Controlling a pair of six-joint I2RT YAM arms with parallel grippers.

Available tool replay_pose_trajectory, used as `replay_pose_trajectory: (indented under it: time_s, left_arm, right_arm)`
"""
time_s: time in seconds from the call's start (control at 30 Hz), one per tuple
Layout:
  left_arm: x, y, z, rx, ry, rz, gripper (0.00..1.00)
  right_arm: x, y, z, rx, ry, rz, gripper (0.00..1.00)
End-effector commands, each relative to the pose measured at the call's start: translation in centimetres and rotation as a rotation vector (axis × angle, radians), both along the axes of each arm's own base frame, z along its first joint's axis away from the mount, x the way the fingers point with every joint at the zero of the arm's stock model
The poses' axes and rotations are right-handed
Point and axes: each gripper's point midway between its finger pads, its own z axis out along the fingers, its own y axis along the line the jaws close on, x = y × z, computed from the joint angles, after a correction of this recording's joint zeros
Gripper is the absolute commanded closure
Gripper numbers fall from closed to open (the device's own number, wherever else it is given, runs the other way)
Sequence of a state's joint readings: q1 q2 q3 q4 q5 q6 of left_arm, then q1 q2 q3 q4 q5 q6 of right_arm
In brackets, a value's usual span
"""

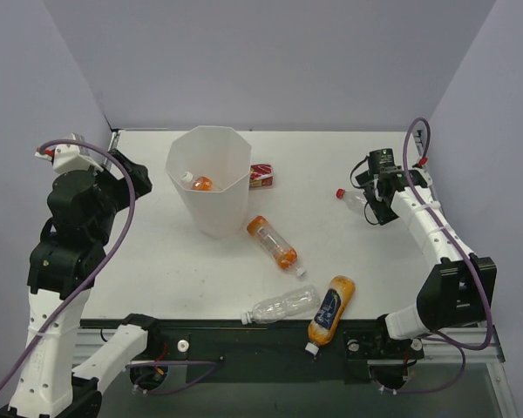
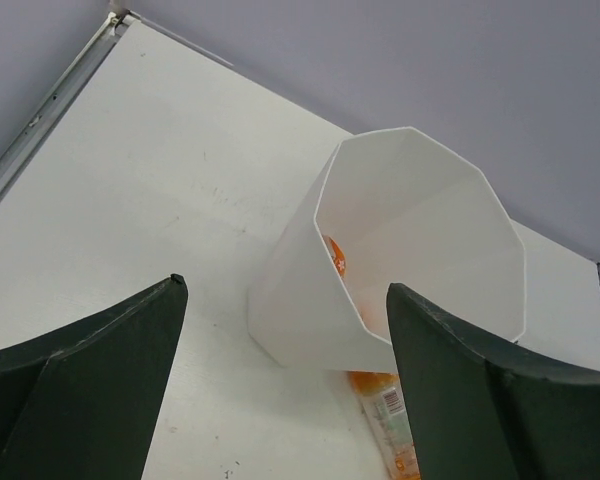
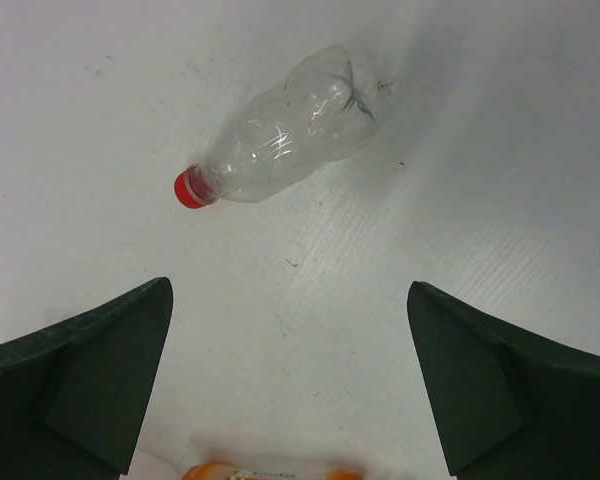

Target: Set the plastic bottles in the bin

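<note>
The white octagonal bin (image 1: 211,196) stands at the back left of centre, with an orange-filled bottle (image 1: 200,183) inside. On the table lie a clear bottle with orange contents (image 1: 273,243), an all-clear white-capped bottle (image 1: 281,306) and an orange bottle with a dark blue label (image 1: 331,311). A crumpled clear bottle with a red cap (image 3: 290,130) lies just ahead of my right gripper (image 3: 290,290), which is open and empty above the table. My left gripper (image 2: 280,290) is open and empty, held high to the left of the bin (image 2: 420,250), looking into it.
A small red box (image 1: 261,175) lies right behind the bin. The all-clear and the blue-label bottle lie at the table's near edge (image 1: 244,322). Grey walls close off the back and sides. In the left wrist view an orange bottle (image 2: 390,420) shows below the bin.
</note>
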State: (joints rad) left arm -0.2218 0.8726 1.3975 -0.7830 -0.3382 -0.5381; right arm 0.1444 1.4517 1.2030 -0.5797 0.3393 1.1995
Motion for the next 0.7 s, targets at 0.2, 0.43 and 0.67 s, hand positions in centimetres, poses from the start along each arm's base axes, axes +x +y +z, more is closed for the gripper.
replay_pose_trajectory:
  time_s: [0.2,0.43,0.67]
  left_arm:
    - [-0.5,0.1,0.4,-0.014,-0.030,0.002,0.08]
    - [-0.9,0.4,0.2,-0.004,-0.028,0.014,0.08]
    - [-0.9,0.5,0.1,-0.001,-0.025,0.017,0.08]
  right_arm:
    - [0.6,0.1,-0.3,0.081,-0.021,-0.133,0.03]
    - [0.9,-0.3,-1.9,0.089,-0.009,-0.194,0.04]
    - [1.8,-2.3,-3.4,0.042,0.028,-0.249,0.04]
